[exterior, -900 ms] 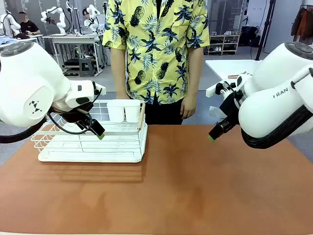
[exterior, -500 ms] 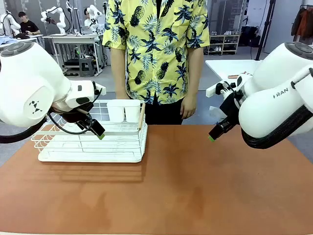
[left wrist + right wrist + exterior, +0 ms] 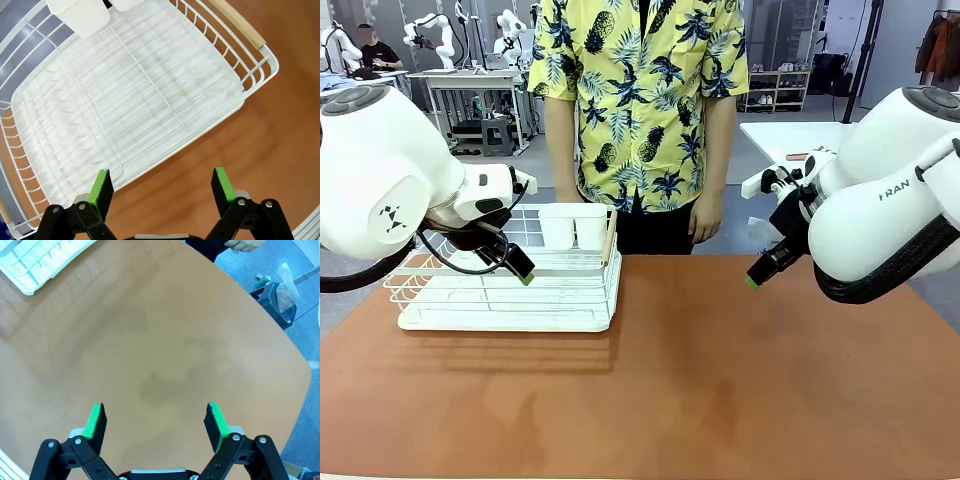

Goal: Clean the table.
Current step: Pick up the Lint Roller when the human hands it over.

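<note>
Between the green pads point(image 3: 101, 184) of your left pincer point(image 3: 162, 181) you see a strip of bare worktop point(image 3: 280, 125) and the near edge of a white wire rack point(image 3: 260, 70). The jaws stand spread wide with nothing in them. The rack is a rectangular basket of thin coated wire on a ribbed plastic tray point(image 3: 150, 100). It has a rounded pale wooden handle point(image 3: 235, 22) at one end and two plain white cups point(image 3: 80, 12) at its far rim.

Your right pincer point(image 3: 155, 417) is likewise spread and empty, its black linkage fingers tipped in green above open worktop. The worktop is a broad rectangle with rounded corners, smooth and matte, terracotta in colour. It fills the lower front view from your side across to the person point(image 3: 640, 100). A darker, soft-edged blotch point(image 3: 160, 387) mottles it just beyond the right pincer.

From the front, your left arm bends in from the left with its wrist angled down over the rack. Your right arm sits folded at the right, its pincer pointing down and leftward above the worktop's far right part, well apart from the rack. The person stands at the far edge in a yellow leaf-print shirt, one hand point(image 3: 705, 220) hanging loose near it.
</note>
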{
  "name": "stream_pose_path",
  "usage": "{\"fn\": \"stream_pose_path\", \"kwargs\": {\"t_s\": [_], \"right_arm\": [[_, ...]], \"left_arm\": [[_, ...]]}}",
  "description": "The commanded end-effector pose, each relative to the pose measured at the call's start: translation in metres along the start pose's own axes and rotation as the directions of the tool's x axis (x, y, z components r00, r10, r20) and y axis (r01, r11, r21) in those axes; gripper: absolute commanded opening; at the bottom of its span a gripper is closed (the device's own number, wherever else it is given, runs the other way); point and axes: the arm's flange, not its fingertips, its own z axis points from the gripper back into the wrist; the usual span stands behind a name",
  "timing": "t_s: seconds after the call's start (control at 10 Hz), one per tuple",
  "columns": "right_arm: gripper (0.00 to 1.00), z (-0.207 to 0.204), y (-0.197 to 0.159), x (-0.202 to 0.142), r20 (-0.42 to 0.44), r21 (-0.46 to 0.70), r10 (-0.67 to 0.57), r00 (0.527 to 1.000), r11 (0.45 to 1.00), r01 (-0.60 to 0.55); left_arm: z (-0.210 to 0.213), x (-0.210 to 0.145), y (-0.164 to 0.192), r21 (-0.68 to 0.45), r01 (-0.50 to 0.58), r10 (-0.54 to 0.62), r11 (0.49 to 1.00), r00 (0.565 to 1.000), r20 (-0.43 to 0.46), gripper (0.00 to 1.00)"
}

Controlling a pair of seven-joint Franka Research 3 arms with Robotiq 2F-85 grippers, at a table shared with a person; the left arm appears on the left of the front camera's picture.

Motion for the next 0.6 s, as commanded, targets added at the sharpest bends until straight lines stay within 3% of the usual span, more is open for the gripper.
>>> {"fn": "stream_pose_path", "kwargs": {"t_s": [0.0, 0.1, 0.2, 0.3, 0.4, 0.5], "right_arm": [[1.00, 0.000, 0.001, 0.000, 0.000, 0.001, -0.001, 1.000, 1.000, 0.001], [1.00, 0.000, 0.000, 0.000, 0.000, 0.000, 0.000, 1.000, 1.000, 0.000], [1.00, 0.025, -0.016, 0.017, 0.026, 0.106, -0.063, 0.998, 0.993, 0.059], [1.00, 0.045, -0.033, 0.028, 0.047, 0.190, -0.128, 0.991, 0.975, 0.117], [1.00, 0.064, -0.052, 0.036, 0.022, 0.319, -0.174, 0.985, 0.935, 0.158], [1.00, 0.080, -0.072, 0.037, 0.025, 0.374, -0.226, 0.974, 0.906, 0.201]], "left_arm": [[0.000, 0.000, 0.000, 0.000, -0.001, 0.001, 1.000, 1.000, 0.000, 1.00], [0.000, 0.000, 0.000, 0.000, 0.000, 0.000, 1.000, 1.000, 0.000, 1.00], [0.021, 0.019, 0.012, -0.024, 0.024, -0.025, 0.999, 1.000, -0.019, 1.00], [0.043, 0.033, 0.025, -0.125, 0.003, -0.013, 0.992, 0.997, -0.082, 1.00], [0.070, 0.043, 0.048, -0.167, -0.040, 0.024, 0.985, 0.995, -0.099, 1.00], [0.096, 0.040, 0.070, -0.370, -0.078, 0.041, 0.926, 0.994, -0.106, 1.00]]}}
